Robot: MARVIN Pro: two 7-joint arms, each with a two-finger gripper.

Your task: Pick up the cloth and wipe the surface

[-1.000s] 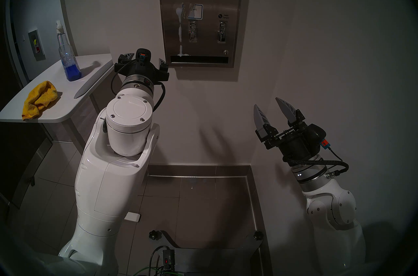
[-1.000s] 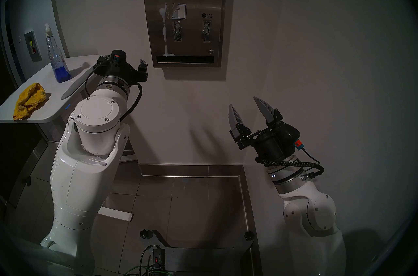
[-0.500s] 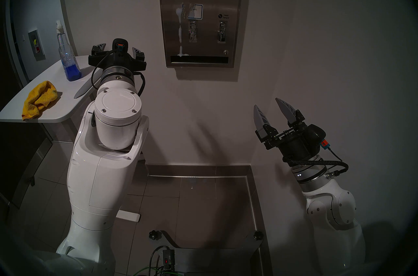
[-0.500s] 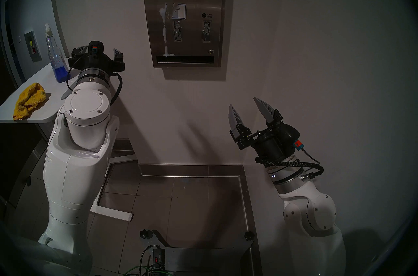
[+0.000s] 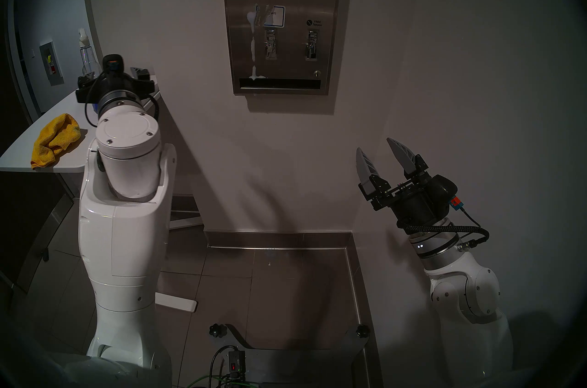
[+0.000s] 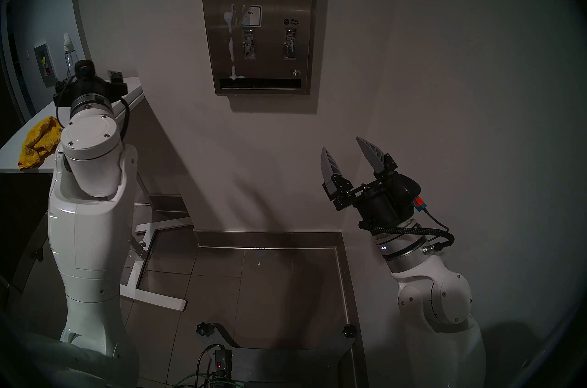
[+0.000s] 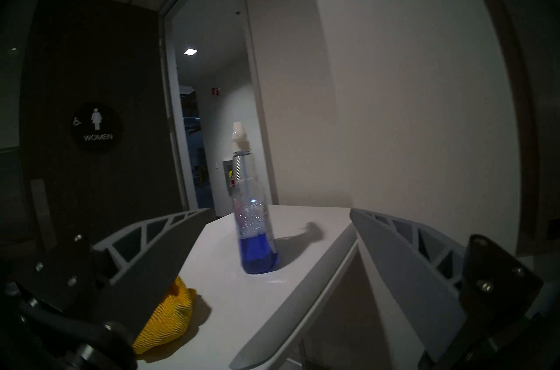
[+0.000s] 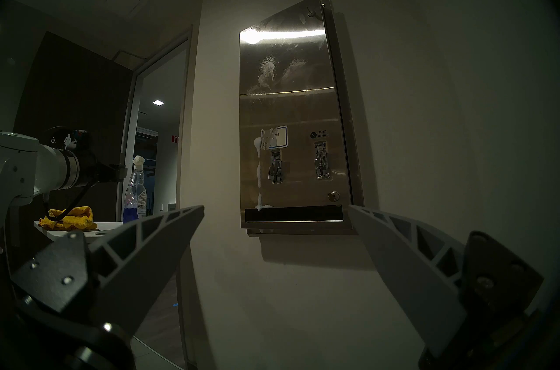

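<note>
**Foam-streaked panel waits, cloth on the desk**

The steel dispenser panel [image 5: 279, 12] hangs upright on a pale wall at upper centre, white foam running down its left side, above a tiled floor. The yellow cloth [image 5: 55, 139] lies crumpled at left on the white desk [image 5: 19, 152], its long axis slanting lower left to upper right. Left gripper [image 7: 272, 239] and right gripper [image 5: 381, 152] fingers stand wide, empty.
</note>
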